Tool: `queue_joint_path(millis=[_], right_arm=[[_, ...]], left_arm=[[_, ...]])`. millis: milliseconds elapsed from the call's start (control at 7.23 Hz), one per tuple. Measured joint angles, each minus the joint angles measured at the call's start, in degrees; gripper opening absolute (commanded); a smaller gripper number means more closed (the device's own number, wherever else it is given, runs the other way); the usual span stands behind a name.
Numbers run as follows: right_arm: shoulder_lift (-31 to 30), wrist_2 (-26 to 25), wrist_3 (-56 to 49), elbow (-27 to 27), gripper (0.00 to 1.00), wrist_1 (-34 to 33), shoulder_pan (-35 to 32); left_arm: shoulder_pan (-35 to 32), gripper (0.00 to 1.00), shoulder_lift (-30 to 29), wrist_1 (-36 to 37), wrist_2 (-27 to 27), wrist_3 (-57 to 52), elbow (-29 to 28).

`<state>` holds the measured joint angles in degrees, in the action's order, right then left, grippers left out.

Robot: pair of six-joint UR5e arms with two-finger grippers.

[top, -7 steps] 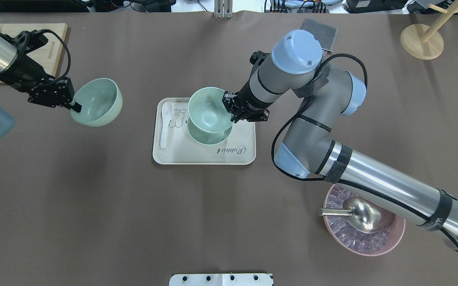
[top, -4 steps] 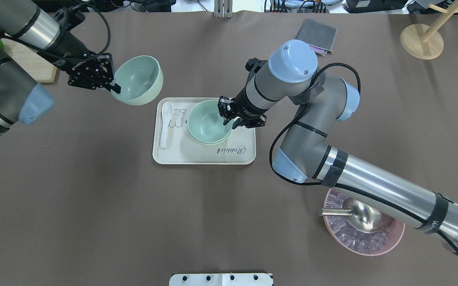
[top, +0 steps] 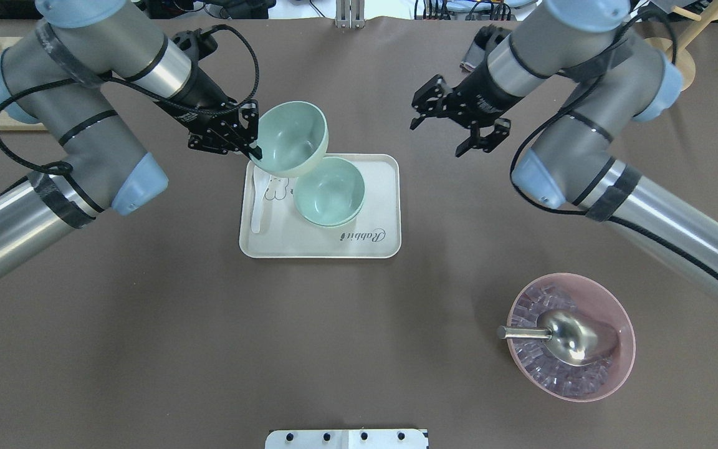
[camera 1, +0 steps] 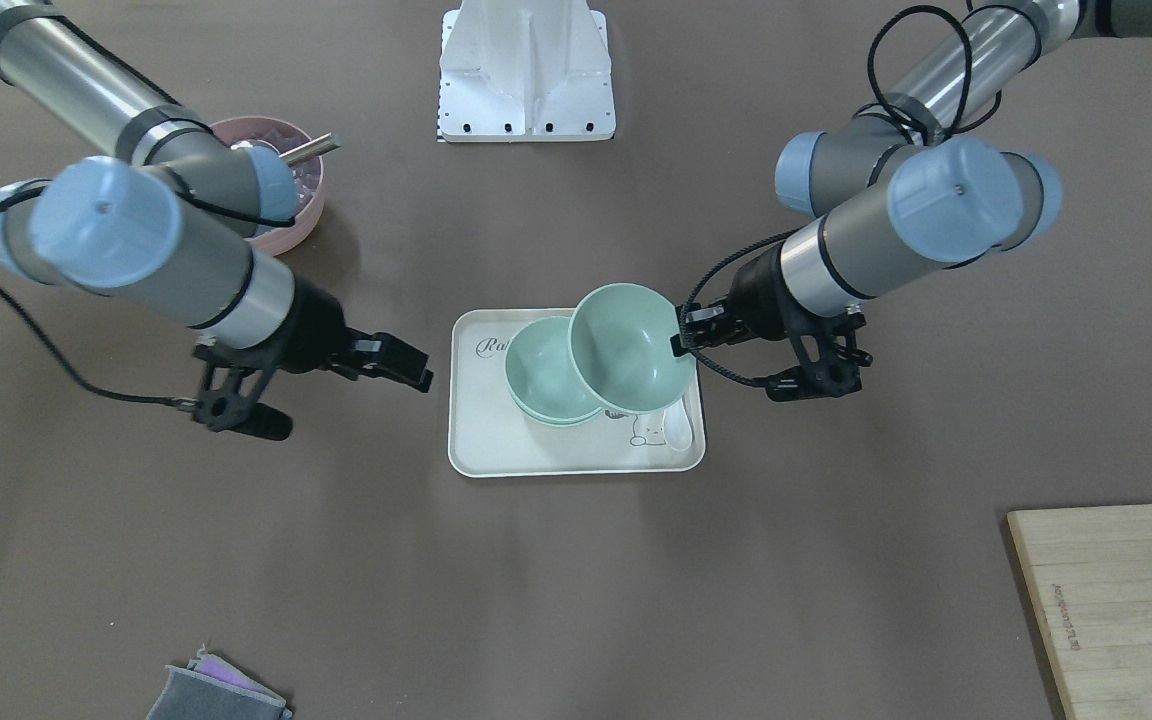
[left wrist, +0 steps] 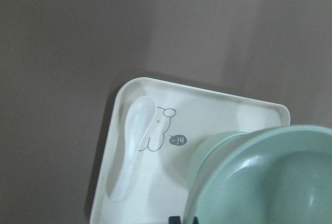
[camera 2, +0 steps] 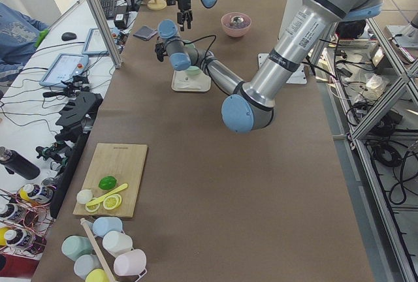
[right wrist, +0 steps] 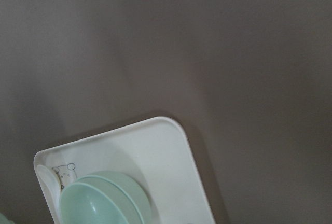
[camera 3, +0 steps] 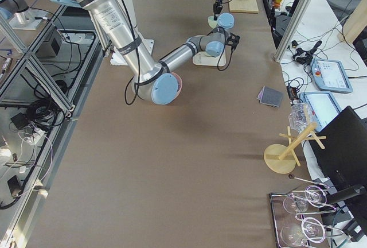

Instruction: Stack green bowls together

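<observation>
Two pale green bowls (top: 329, 190) sit nested on the cream tray (top: 309, 243); they also show in the front view (camera 1: 548, 388) and the right wrist view (right wrist: 104, 203). My left gripper (top: 250, 148) is shut on the rim of the third green bowl (top: 290, 138) and holds it tilted in the air over the tray's back-left corner, partly overlapping the nested pair. In the front view this bowl (camera 1: 631, 350) hangs beside the left gripper (camera 1: 681, 335). It fills the lower right of the left wrist view (left wrist: 270, 182). My right gripper (top: 439, 136) is open and empty, behind and right of the tray.
A white spoon (top: 259, 206) lies along the tray's left side. A pink bowl with a metal scoop (top: 571, 337) stands at the front right. A wooden cutting board (camera 1: 1126, 600) lies at the far left, and a grey cloth (camera 1: 216, 690) at the back.
My left arm has carried its bowl rightward to above the tray. My right gripper has let its bowl go into the one on the tray, opened, and pulled back to the right.
</observation>
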<state>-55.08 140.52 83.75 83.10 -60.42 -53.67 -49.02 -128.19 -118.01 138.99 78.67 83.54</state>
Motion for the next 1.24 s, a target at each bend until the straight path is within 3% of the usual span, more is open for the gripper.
queue_joint_path(millis=[138,277,691,968,1245], right_arm=[[-2.21,3.18,-3.34,0.04,1.00,-0.05,-3.43],[-3.79,4.61,-5.93,-0.18,1.00,-0.10,-5.58],[-5.44,5.01,-8.83,-0.89,1.00,-0.36,-7.57],[-5.66,5.13,-11.16,-2.22,1.00,-0.49,-9.24],[-7.21,5.31,-15.79,-3.22,1.00,-0.68,-11.99]], left_arm=[[2.27,0.38,-1.43,-0.39,-2.96,0.36,-1.28],[4.08,0.98,-2.97,-0.62,-6.18,0.52,-2.61],[4.98,0.98,-3.81,-7.52,-9.58,1.13,-6.54],[0.19,0.98,-1.53,-9.56,-4.61,0.89,-6.61],[-6.40,0.98,4.60,-9.80,1.60,-1.18,-1.68]])
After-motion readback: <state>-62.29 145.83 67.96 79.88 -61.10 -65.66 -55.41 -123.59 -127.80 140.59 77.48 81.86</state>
